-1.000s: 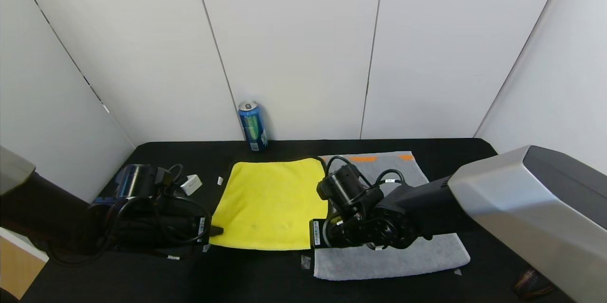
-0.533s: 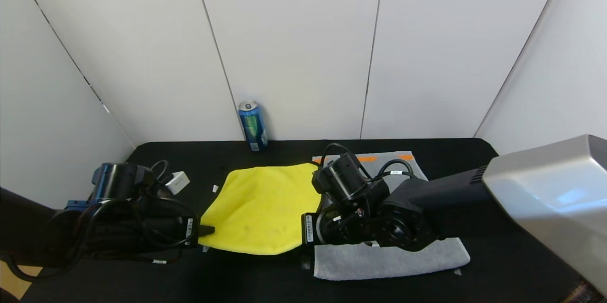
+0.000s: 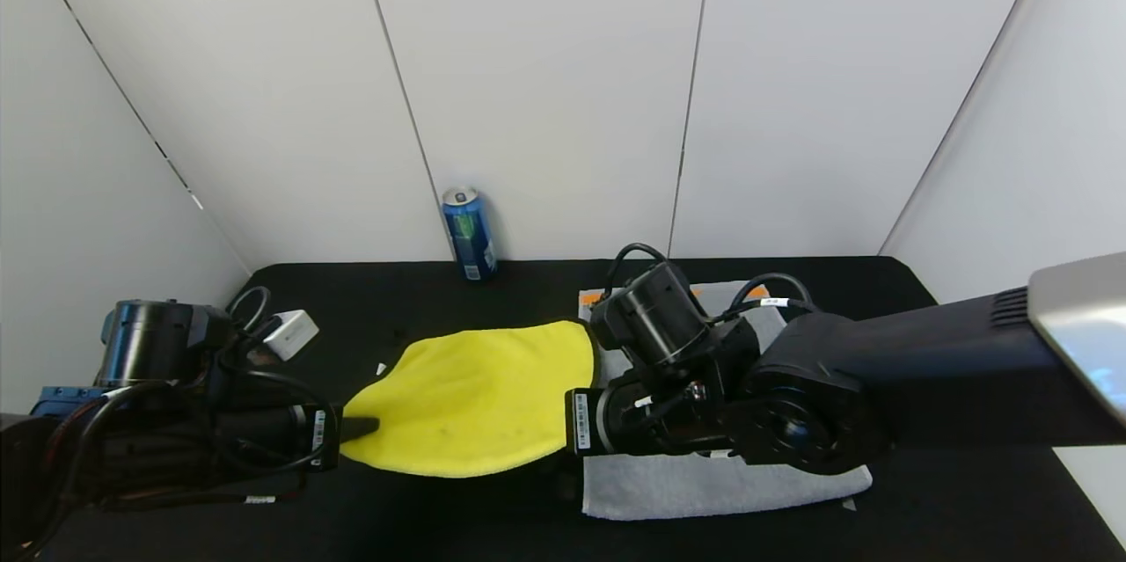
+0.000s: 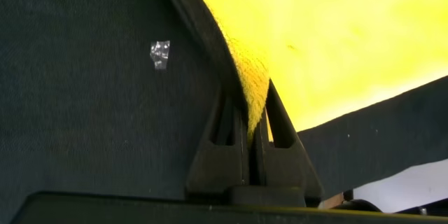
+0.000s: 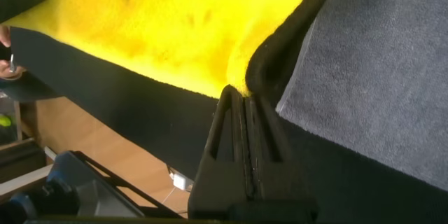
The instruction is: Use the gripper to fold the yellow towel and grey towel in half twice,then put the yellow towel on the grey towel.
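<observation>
Here the left claw [image 3: 368,428] is pinched on the near left corner of the yellow towel [image 3: 475,395], its black wedge-shaped fingers [image 4: 276,136] squeezing the fuzzy microfibre. The right claw [image 5: 241,122] nips the near right corner with its black edging. Between them the soft cloth sags, its near edge raised off the dark felt-like surface [image 3: 422,509]. Just beside and partly under the right arm lies the grey towel [image 3: 704,487], flat terry with orange marks at its far edge. A blue can [image 3: 469,233] stands at the wall; its print is unreadable.
</observation>
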You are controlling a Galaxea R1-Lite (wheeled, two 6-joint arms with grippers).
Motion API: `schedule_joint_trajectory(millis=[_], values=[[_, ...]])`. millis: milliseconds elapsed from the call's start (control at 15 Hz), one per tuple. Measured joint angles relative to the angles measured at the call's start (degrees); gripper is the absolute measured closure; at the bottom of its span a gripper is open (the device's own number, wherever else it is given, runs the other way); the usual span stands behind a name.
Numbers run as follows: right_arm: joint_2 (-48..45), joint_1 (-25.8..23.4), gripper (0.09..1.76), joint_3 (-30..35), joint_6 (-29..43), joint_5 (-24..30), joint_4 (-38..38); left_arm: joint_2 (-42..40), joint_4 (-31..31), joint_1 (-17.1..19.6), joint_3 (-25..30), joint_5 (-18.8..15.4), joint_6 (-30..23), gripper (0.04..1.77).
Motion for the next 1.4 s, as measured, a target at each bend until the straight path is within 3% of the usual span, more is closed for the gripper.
schedule_joint_trajectory(millis=[533, 1400], values=[[-2.4, 0.3, 1.73, 1.1, 1.5, 0.2, -0.7, -1.8, -0.5, 0.4, 2.3, -0.2, 0.0, 1.67], [6.2, -5.0, 1.73, -10.4, -0.2, 0.6, 0.0, 10.6, -0.6, 1.6, -8.3, 0.1, 0.0, 1.67]])
